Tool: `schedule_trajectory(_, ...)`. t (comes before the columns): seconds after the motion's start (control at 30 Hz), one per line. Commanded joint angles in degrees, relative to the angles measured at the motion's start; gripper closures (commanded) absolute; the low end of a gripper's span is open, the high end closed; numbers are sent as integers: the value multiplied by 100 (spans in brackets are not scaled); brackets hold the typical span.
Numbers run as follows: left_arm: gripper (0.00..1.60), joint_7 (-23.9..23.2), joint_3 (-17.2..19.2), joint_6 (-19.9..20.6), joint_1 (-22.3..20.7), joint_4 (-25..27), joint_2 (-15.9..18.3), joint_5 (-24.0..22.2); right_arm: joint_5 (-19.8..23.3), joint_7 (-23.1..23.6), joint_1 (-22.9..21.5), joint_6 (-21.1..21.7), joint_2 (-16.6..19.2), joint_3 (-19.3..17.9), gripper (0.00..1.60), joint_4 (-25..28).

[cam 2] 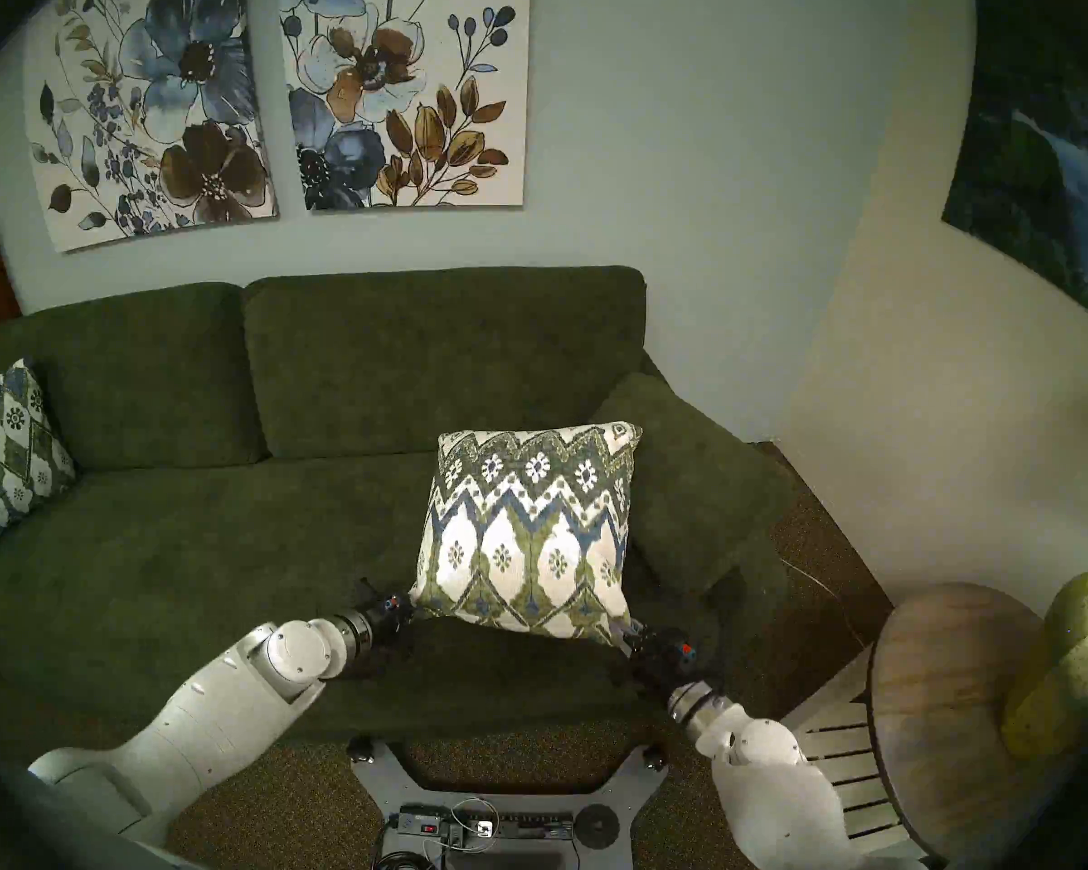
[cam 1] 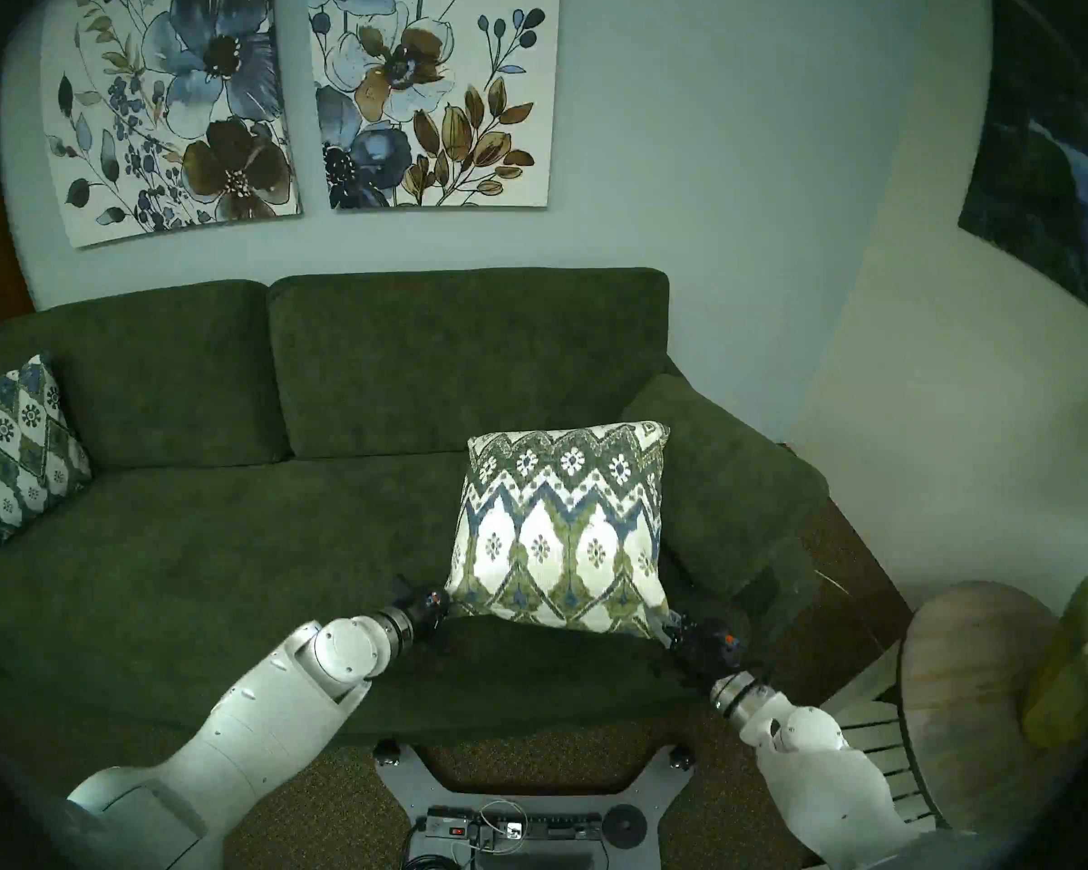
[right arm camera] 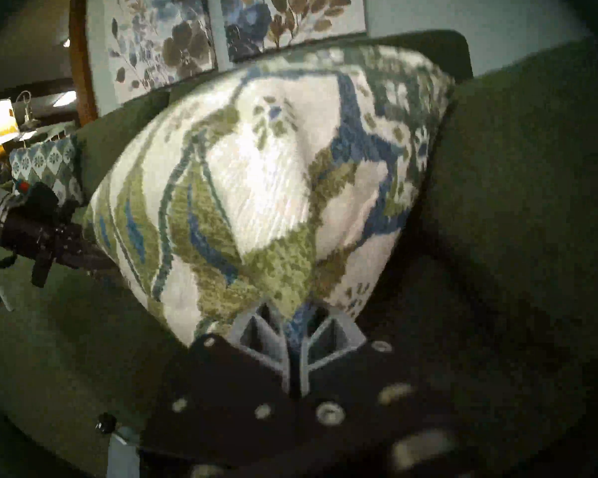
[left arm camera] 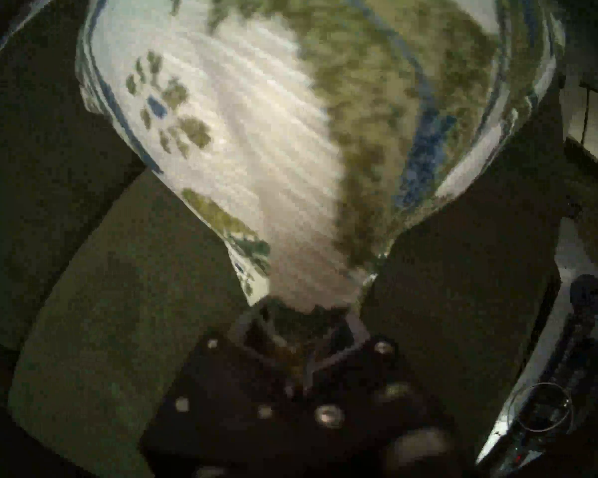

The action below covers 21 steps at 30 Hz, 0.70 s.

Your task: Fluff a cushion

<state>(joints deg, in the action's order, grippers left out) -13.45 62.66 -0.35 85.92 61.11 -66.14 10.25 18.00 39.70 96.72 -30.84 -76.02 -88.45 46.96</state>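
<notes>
Gripping both near corners of the cushion (cam 1: 560, 530), the two arms reach up from the bottom of the head view. Left claw (cam 1: 444, 604) sits at the cushion's lower-left corner, centre-left of the frame; in the left wrist view its fingers are pressed together on a bunched tip of cream and olive fabric at lower centre, though that view is smeared. Right claw (cam 1: 672, 627) is at the lower-right corner; the right wrist view shows its grey fingers (right arm camera: 256, 336) closed with a fold of patterned cloth pinched between them. Cushion stands propped, its near edge raised off the sofa seat (cam 1: 215, 567), its upper edge leaning toward the armrest (cam 1: 717, 473) right of centre; whether the far edge rests on the seat or the armrest I cannot tell. Body looks plump and rounded from the right wrist view, no obvious sagging. Farther back: dark green back cushions (cam 1: 466, 360) across mid-frame, a second patterned cushion (cam 1: 17, 448) at the far left edge, untouched. Floral wall panels (cam 1: 290, 96) at upper left. Judgement on progress: grasp is secured at both corners and the cushion is lifted, so the fluffing itself appears under way or about to start. Left to do, as I read it: shake or compress it to redistribute the filling, then set it back against the sofa and let go.
</notes>
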Motion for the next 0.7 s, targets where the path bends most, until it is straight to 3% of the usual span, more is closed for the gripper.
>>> schedule_trajectory(0.0,160,166,-13,-95,292,-605,-132,-79,34,-136,94,27,93,-124,160,-677)
schedule_trajectory(0.13,160,291,44,-236,156,-822,-260,-161,53,-176,-127,40,29,-123,160,-933)
schedule_trajectory(0.33,160,425,195,-445,-478,-1005,-492,-261,56,-179,-697,-51,-231,-51,160,-941)
schedule_trajectory(0.67,160,474,626,-668,-878,-121,-358,-258,155,-44,-1131,-393,-317,-129,160,-64)
